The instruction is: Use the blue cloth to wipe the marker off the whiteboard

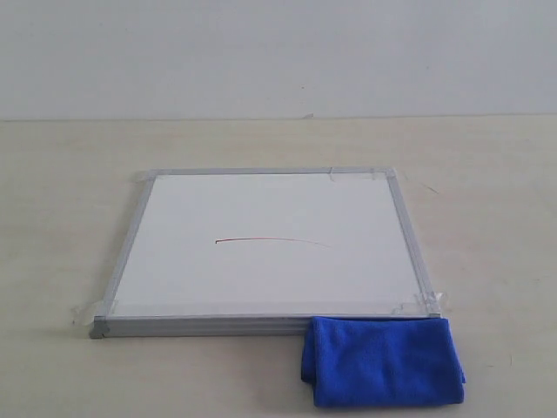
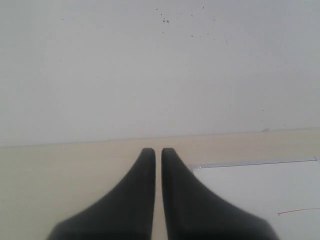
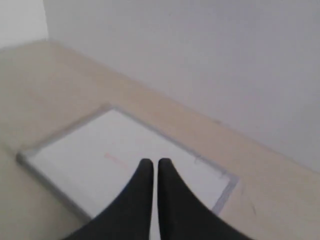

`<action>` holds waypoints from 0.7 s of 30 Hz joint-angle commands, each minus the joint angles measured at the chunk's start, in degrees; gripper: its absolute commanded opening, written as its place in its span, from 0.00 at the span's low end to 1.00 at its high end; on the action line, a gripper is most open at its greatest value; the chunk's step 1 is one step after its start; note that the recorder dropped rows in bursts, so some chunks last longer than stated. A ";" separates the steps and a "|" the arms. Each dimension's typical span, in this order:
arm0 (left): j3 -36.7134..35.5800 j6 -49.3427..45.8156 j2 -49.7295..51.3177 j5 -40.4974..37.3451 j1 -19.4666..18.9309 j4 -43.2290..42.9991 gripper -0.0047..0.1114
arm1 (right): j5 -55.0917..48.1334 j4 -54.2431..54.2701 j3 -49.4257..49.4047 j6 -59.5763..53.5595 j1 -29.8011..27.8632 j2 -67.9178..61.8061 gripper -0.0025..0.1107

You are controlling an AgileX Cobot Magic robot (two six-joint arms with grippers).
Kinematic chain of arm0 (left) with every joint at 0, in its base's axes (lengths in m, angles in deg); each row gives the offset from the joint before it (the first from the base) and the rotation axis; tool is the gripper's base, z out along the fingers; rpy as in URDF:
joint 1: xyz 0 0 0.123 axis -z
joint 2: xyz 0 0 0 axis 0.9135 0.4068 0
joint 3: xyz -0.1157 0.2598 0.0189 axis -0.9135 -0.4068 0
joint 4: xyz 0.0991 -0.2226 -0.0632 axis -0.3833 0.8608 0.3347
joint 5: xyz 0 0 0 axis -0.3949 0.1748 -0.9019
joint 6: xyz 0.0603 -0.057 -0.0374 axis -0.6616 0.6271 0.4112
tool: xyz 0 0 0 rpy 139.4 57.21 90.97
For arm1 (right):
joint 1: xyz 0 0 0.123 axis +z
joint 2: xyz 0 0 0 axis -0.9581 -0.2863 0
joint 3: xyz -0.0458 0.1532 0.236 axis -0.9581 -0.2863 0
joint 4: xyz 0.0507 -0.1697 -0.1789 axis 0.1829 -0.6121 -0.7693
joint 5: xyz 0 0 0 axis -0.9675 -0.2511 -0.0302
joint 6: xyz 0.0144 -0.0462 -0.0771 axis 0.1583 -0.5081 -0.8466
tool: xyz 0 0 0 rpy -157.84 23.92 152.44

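The whiteboard [image 1: 270,252] lies flat on the table, silver-framed with clear tape at its corners. A thin dark red marker line [image 1: 270,239] curves across its middle. The folded blue cloth [image 1: 383,361] rests on the table against the board's near right corner. Neither gripper shows in the exterior view. In the left wrist view my left gripper [image 2: 158,151] is shut and empty, above the table beside a board corner [image 2: 260,185], with the marker line's end [image 2: 299,210] showing. In the right wrist view my right gripper [image 3: 155,162] is shut and empty, back from the board [image 3: 100,150] and its faint marker line [image 3: 116,159].
The light wooden table [image 1: 61,218] runs back to a plain pale wall [image 1: 278,52]. Bare tabletop surrounds the board except where the cloth lies. A few dark specks mark the wall [image 2: 165,21] in the left wrist view.
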 commanded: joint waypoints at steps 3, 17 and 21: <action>0.22 0.07 0.08 0.02 0.20 -0.06 0.08 | -11.34 -0.76 1.50 -17.71 4.52 -20.89 0.13; 0.22 0.07 0.08 0.02 0.20 -0.06 0.08 | 3.22 -5.43 -4.23 -35.41 16.75 -43.33 0.63; 0.22 0.07 0.08 0.02 0.20 -0.06 0.08 | 10.51 -5.67 -6.88 -39.78 18.85 -47.18 0.63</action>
